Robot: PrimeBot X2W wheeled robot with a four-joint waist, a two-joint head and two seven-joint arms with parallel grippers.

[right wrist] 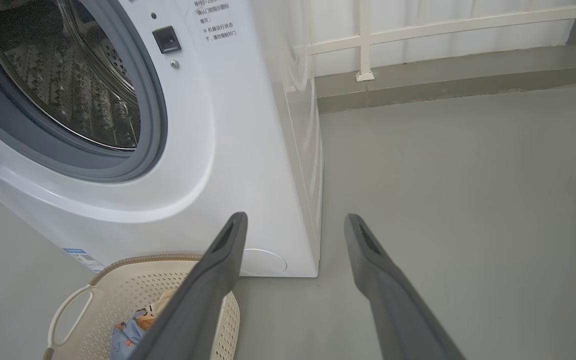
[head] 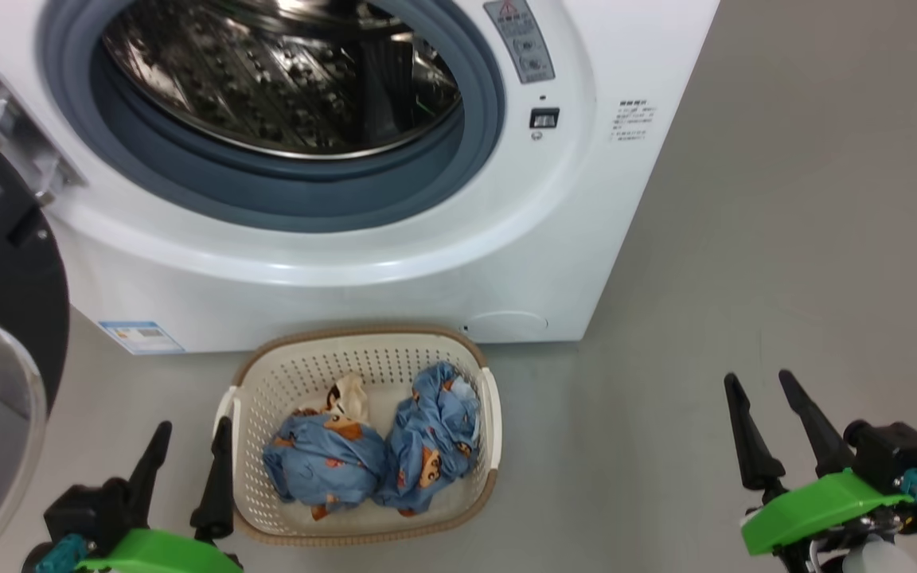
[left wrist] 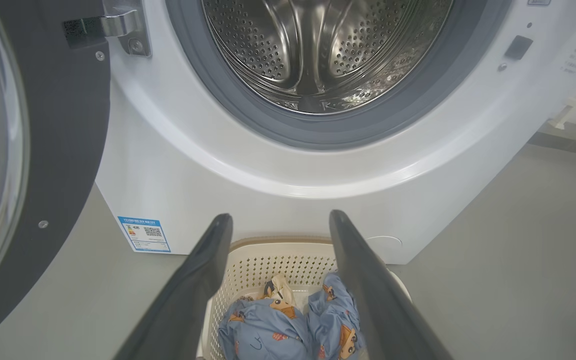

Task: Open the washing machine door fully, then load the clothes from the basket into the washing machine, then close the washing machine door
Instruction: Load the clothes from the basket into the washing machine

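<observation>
Head view first, and the whole scene is laid out. The washing machine [head: 395, 270] stands dead ahead, and its one door [head: 13, 270] is swung wide open on the robot's left, black rim and glass bowl at the frame edge. The steel drum [head: 267, 79] is open to view behind the grey gasket [head: 283, 203].

Down on the floor [head: 785, 239] there's one basket [head: 363, 332], just in front of the machine, and the clothes [head: 383, 469] are all lying inside it. I count three pieces: a left bundle [head: 319, 469] and a right bundle [head: 436, 434], both blue with prints, plus one cream piece [head: 351, 394] poking up behind.

There are two grippers, with two dark fingers each. The left gripper [head: 193, 423] is just beside the basket's left edge, fingers spread and holding nothing. The right gripper [head: 758, 376] is well apart from the basket over open floor, fingers likewise spread and empty.

Left wrist view adds detail: the metal hinge [left wrist: 118, 24] up close, a QR code on the one blue label [left wrist: 144, 234], and a straight look down the drum's ribs.

Right wrist view brings in the machine's side panel [right wrist: 300, 150], a white railing [right wrist: 365, 40] against the wall behind, and one looped basket handle [right wrist: 63, 315].
</observation>
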